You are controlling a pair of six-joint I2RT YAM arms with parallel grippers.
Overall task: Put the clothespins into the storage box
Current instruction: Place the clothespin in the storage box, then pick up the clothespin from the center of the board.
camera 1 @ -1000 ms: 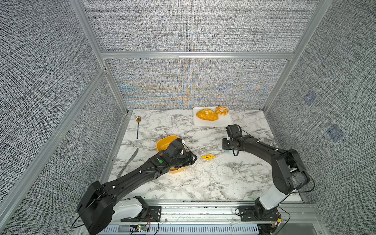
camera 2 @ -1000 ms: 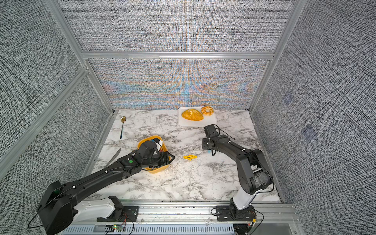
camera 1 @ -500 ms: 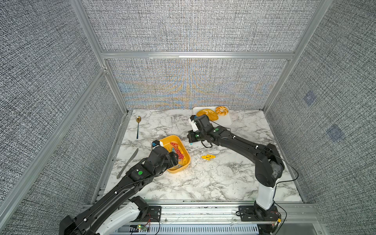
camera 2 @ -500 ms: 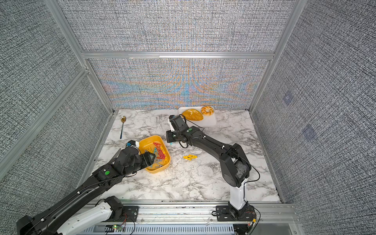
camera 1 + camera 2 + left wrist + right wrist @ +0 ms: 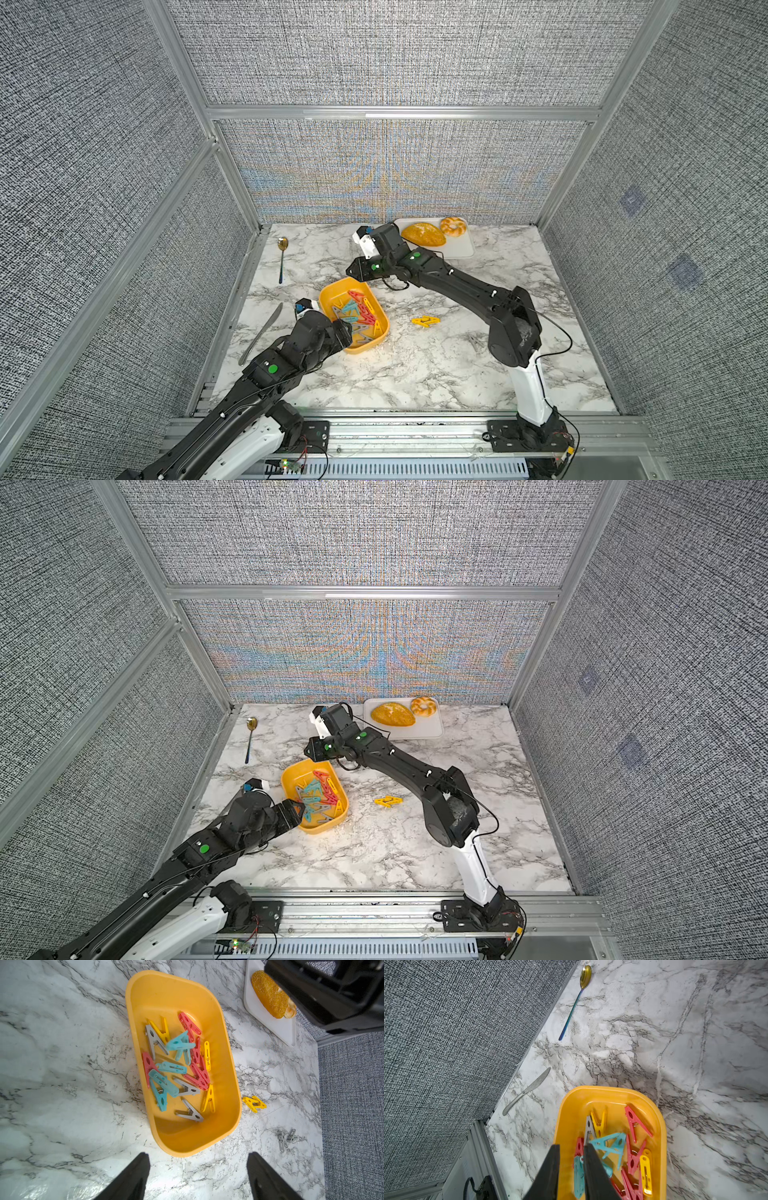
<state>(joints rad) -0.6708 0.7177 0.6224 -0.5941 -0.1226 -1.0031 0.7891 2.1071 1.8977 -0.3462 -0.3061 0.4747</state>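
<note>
Left fingers [image 5: 135, 1176]: wide, empty, beside storage box [image 5: 166, 995]
Right fingers [image 5: 550, 1167]: narrow, empty, above it
Clothespins [image 5: 176, 1068]: heaped inside; yellow pair [image 5: 254, 1104] outside

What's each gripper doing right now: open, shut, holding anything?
Left gripper: open wide, empty, by the storage box.
Right gripper: open just a crack, nothing held, over the clothespins in the box.

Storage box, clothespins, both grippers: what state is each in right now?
storage box, upright, partly filled.
clothespins in box, loosely piled.
yellow clothespin, on the table outside the box.
grey clothespins, on the table, outside too.
left gripper, fingers wide open, empty.
right gripper, fingers slightly apart over the box, nothing seen held.
</note>
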